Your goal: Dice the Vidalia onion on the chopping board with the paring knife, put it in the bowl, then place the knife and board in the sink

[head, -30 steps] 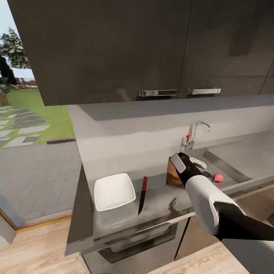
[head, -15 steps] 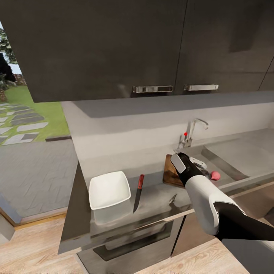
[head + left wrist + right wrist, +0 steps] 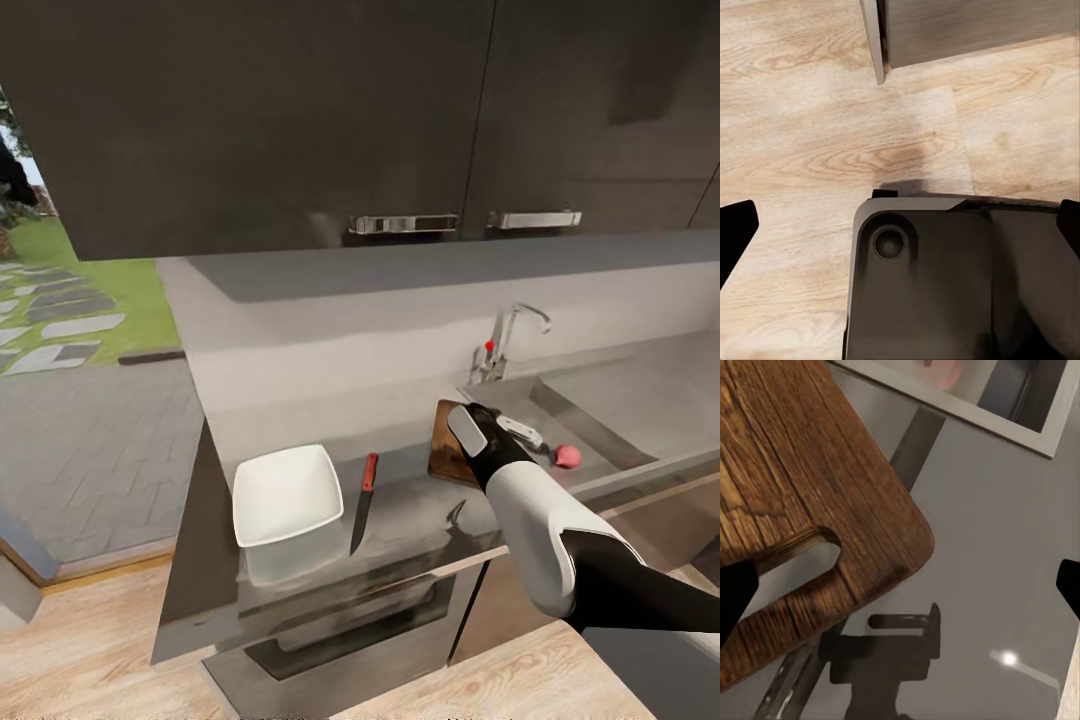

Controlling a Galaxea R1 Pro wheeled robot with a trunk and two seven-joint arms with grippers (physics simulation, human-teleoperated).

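Observation:
The dark brown chopping board point(image 3: 448, 460) lies on the grey countertop point(image 3: 410, 520), just left of the sink point(image 3: 620, 405). In the sink's near left corner sits the small pinkish Vidalia onion point(image 3: 568, 457). My right gripper point(image 3: 524, 433) hovers open and empty over the board's sink-side end. The right wrist view looks down on the board point(image 3: 802, 480) and its handle slot, with the onion point(image 3: 942, 370) a pink blur past the sink rim. The paring knife point(image 3: 364, 488) lies beside the white bowl point(image 3: 285, 495). My left gripper point(image 3: 900, 232) hangs open above the wooden floor.
Dark wall cabinets point(image 3: 300, 120) hang low over the counter. A chrome tap point(image 3: 508, 340) with a red knob stands behind the sink. The counter ends left of the bowl, where a paved yard shows. My own dark base point(image 3: 945, 285) sits beneath the left gripper.
The whole picture has slid left and slightly up, so the camera moved. My right gripper stays open over the board's end. Nothing was picked up or let go.

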